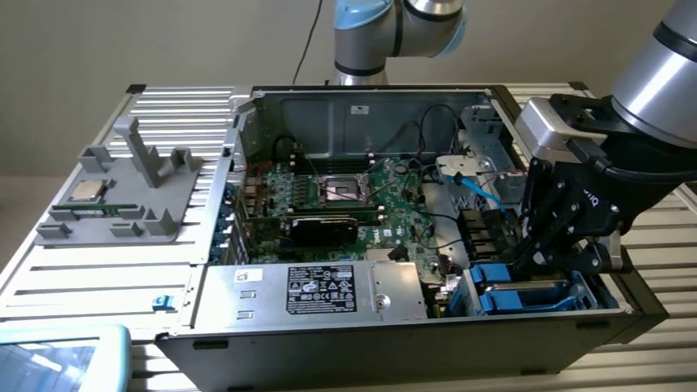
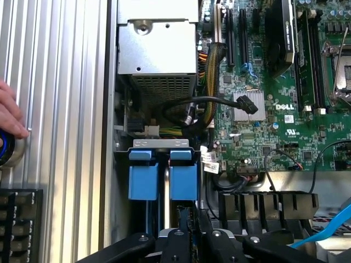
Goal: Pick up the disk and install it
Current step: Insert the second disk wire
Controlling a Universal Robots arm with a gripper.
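The disk (image 1: 521, 292) sits edge-up in the drive bay at the near corner of the open computer case (image 1: 360, 359), on the exterior view's right. Its blue carrier frame (image 2: 182, 181) and blue tabs show in the wrist view, beside a second blue carrier (image 2: 143, 181), and the label is hidden. My gripper (image 1: 541, 265) hangs right over the bay, at the blue frame. In the wrist view the black gripper (image 2: 194, 219) is shut, its tips close together at the carrier's edge. I cannot tell whether it touches the frame.
A silver box with a black label (image 1: 316, 290) fills the case's near side beside the bay. The green motherboard (image 1: 348, 196), black cables (image 2: 219, 101) and a blue cable (image 1: 479, 192) lie close by. A grey fixture holding a CPU chip (image 1: 87, 189) stands outside. A person's hand (image 2: 11, 112) rests on the ribbed table.
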